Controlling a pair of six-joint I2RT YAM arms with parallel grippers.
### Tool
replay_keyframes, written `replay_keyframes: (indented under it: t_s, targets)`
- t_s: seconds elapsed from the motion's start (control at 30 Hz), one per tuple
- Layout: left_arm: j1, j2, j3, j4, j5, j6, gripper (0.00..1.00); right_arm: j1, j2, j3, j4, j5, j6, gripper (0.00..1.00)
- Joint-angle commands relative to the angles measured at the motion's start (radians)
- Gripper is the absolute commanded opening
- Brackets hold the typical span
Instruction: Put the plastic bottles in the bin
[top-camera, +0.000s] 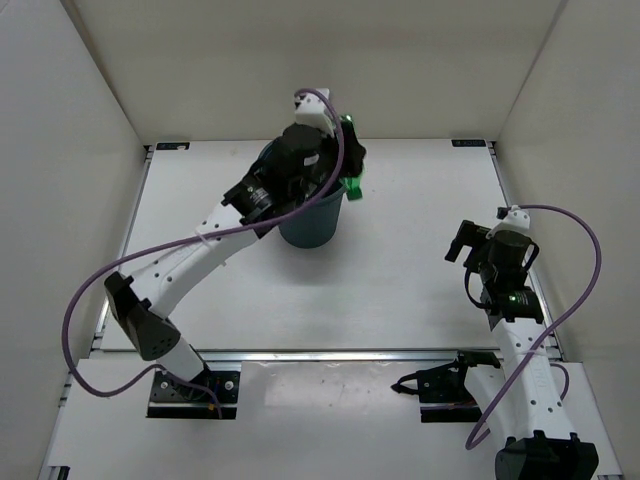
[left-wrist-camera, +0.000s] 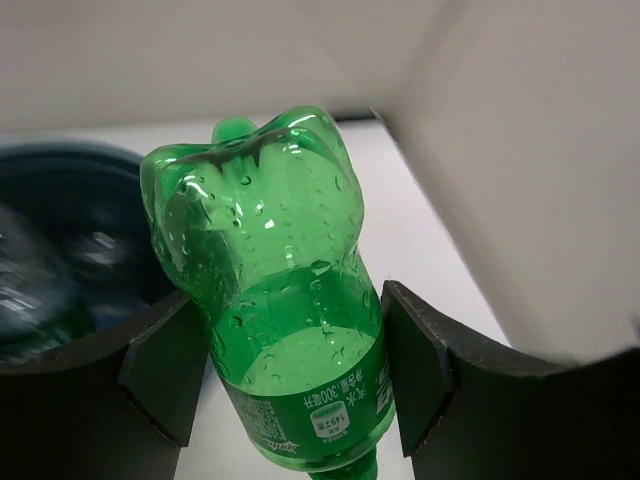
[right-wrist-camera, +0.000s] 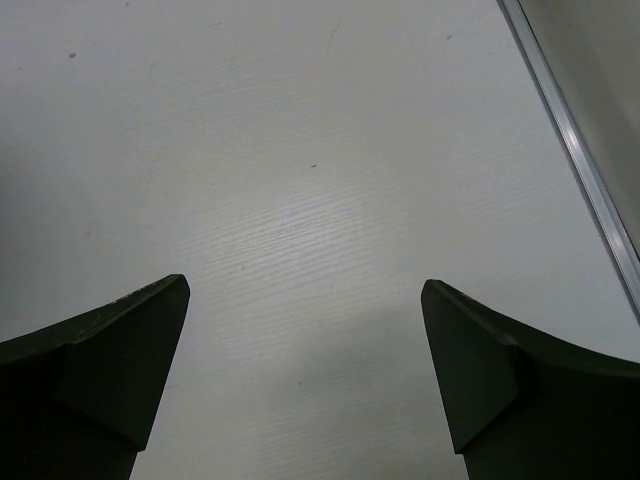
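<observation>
My left gripper (left-wrist-camera: 290, 340) is shut on an all-green plastic bottle (left-wrist-camera: 275, 300), with a finger pressed against each side of its labelled body. The bottle's bottom points toward the wrist camera. In the top view the left gripper (top-camera: 345, 160) hangs at the right rim of the dark teal bin (top-camera: 310, 225), and a bit of the green bottle (top-camera: 351, 187) shows there. The bin (left-wrist-camera: 70, 160) fills the left of the left wrist view, with blurred clear bottles (left-wrist-camera: 35, 280) inside it. My right gripper (right-wrist-camera: 305, 330) stands open over bare table, holding nothing.
White walls enclose the table on three sides; the back one is close behind the held bottle. A metal rail (right-wrist-camera: 575, 150) runs along the table's right edge near the right gripper (top-camera: 465, 245).
</observation>
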Motion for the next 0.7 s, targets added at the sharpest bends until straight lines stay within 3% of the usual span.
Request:
replay_keyframes:
  t_s: [0.0,0.13,0.3,0.4,0.47,0.67]
  targets:
    - [0.099,0.093,0.063,0.065,-0.212,0.121,0.67,0.009,0.015,0.036,0.057,-0.005,0.002,0.99]
    - [0.154,0.173,0.098,0.085,-0.214,0.131,0.76,0.018,0.025,0.030,0.060,0.000,0.006,0.99]
    - [0.192,0.193,0.092,0.063,-0.283,0.087,0.75,0.009,0.022,0.021,0.058,0.000,0.031,0.99]
    - [0.238,0.186,0.091,0.008,-0.245,0.052,0.99,0.009,0.012,0.021,0.058,0.003,0.037,0.99]
    - [0.240,0.166,0.104,-0.042,-0.217,0.047,0.99,0.011,0.013,0.027,0.045,0.009,0.038,0.99]
    - [0.182,0.025,0.052,-0.186,-0.334,0.087,0.99,0.017,0.106,0.102,-0.096,-0.016,0.031,0.99]
